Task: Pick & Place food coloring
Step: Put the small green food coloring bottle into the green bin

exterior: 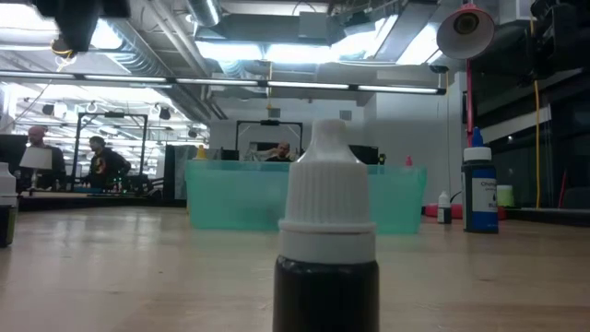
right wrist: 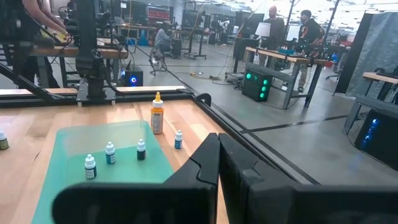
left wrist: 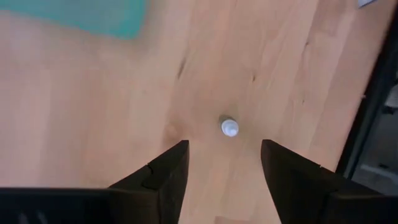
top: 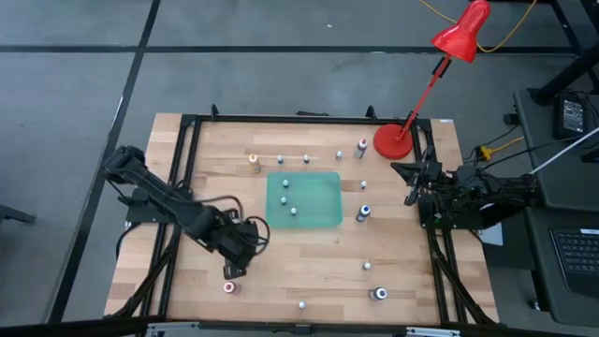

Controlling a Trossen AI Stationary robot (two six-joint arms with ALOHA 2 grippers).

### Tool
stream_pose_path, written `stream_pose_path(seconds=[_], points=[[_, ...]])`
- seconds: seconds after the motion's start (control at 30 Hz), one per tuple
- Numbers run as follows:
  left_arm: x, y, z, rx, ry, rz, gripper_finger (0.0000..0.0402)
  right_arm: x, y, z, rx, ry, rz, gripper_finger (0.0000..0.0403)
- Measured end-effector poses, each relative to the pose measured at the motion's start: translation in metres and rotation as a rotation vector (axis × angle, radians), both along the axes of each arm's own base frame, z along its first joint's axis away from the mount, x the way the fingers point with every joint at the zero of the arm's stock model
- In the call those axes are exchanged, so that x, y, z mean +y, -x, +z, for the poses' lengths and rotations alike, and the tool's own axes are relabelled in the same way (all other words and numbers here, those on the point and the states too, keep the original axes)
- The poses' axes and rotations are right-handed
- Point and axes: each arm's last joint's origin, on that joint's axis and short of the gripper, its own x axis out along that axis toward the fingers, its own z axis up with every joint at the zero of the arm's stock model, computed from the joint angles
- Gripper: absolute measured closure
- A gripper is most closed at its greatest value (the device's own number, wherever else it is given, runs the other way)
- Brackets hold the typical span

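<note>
Left wrist view: bottle beyond open fingers

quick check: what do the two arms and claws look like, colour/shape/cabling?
Both arms are dark, near-black, jointed segments. The left arm has black cables looping near its wrist; its claw has two dark, wedge-shaped fingers with flat inner faces. The right arm is equally dark, its claw made of angular black fingers. No markings visible.

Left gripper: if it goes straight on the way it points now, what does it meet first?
Most likely the small white-capped bottle, standing just past the open fingers of the left gripper and roughly centred between them. Nothing else lies in that line, only bare table. Depth is hard to judge.
</note>
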Motion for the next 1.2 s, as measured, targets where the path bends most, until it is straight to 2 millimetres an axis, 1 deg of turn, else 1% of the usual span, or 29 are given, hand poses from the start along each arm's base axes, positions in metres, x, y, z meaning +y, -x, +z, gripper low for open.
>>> stream_pose_path(seconds=[0.1, 0.2, 0.33, 0.43, 0.57, 0.7, 0.87, 1.2], points=[[-0.006, -0.012, -0.018, 0.053, 0.018, 0.03, 0.0187, 0.0, 0.0, 0.0, 0.0, 0.0, 0.0, 0.0391], [-0.011, -0.023, -0.031, 0.059, 0.034, 0.05, 0.0167, 0.0, 0.0, 0.0, 0.0, 0.0, 0.001, 0.0391], [-0.014, -0.03, -0.044, 0.071, 0.002, 0.113, 0.015, 0.0, 0.0, 0.0, -0.001, 0.0, 0.001, 0.0391], [-0.015, -0.03, -0.051, 0.079, 0.014, 0.153, 0.0148, 0.0, 0.0, 0.0, -0.005, -0.001, 0.002, 0.0391], [-0.014, -0.022, -0.074, 0.102, 0.024, 0.235, 0.0148, 0.0, 0.0, 0.001, -0.008, -0.003, 0.01, 0.0391], [-0.016, -0.017, -0.089, 0.112, 0.049, 0.265, 0.0148, 0.001, -0.001, 0.001, -0.007, -0.002, 0.044, 0.0391], [-0.018, -0.021, -0.095, 0.056, 0.104, 0.269, 0.0148, 0.001, -0.001, 0.001, -0.008, -0.004, 0.048, 0.0391], [-0.015, -0.013, -0.112, 0.07, 0.101, 0.285, 0.0148, 0.001, -0.001, 0.001, -0.007, -0.004, 0.048, 0.0391]])
